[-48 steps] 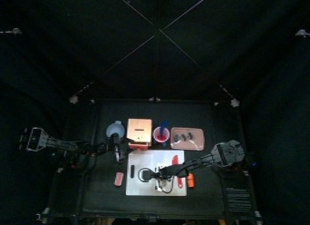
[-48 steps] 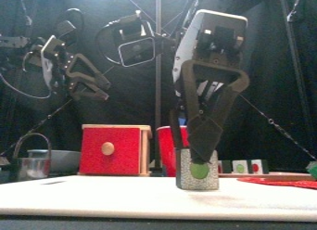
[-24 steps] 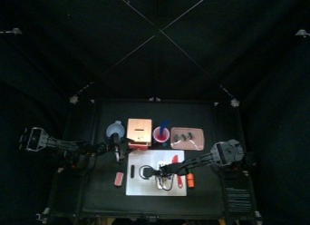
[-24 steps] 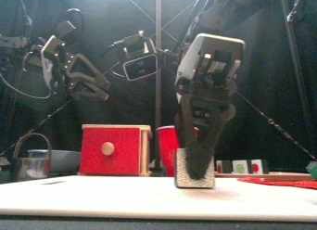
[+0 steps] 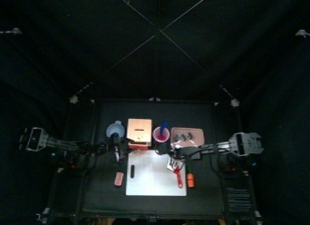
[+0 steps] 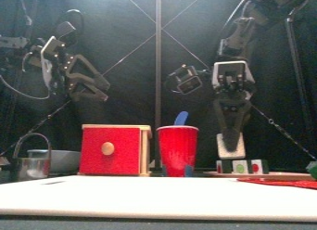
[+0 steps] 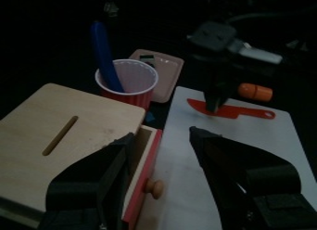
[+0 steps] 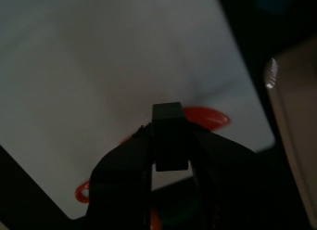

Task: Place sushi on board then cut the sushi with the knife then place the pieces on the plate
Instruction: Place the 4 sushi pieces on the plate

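The right gripper (image 6: 229, 150) has its fingers clamped on a sushi piece (image 8: 169, 132), held above the far right corner of the white board (image 5: 148, 179), near the pink tray (image 5: 190, 138); the left gripper (image 7: 161, 141), fingers apart, hovers by the wooden box (image 7: 62, 141) at the left of the tabletop (image 5: 97, 197); the piece looks light, stiff and probably smooth; a hold across its flat sides at mid-height should suit, since an off-centre pinch could let it twist or slip.
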Controlling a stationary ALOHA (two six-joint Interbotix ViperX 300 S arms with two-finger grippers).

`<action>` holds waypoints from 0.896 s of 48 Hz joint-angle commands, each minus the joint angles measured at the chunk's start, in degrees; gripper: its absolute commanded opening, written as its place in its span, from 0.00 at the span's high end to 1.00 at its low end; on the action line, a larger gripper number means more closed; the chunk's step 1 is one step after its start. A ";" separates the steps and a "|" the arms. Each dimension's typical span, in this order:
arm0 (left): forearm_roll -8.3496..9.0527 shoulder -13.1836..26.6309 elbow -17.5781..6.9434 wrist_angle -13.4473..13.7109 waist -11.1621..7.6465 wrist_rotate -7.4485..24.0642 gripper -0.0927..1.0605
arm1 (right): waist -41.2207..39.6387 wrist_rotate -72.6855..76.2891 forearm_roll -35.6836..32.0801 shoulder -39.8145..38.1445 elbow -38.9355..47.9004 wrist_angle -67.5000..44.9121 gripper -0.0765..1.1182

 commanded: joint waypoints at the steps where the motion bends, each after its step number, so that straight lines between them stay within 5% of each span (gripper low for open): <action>1: -0.09 0.09 -0.70 -0.26 -0.44 -0.09 0.17 | -3.96 5.36 -2.20 -7.03 6.42 0.44 0.52; 11: 0.00 0.26 -0.79 -0.26 -0.44 -0.09 0.17 | -11.60 15.38 -6.68 -15.56 12.30 -0.09 0.52; 25: 1.23 -0.62 -0.53 -0.26 -1.23 0.18 0.17 | -26.98 19.42 -11.87 -17.49 17.05 -3.43 0.52; 43: 6.94 -5.45 -0.26 -0.26 -1.32 0.18 0.17 | -30.76 19.34 -9.40 -14.33 19.16 -12.83 0.50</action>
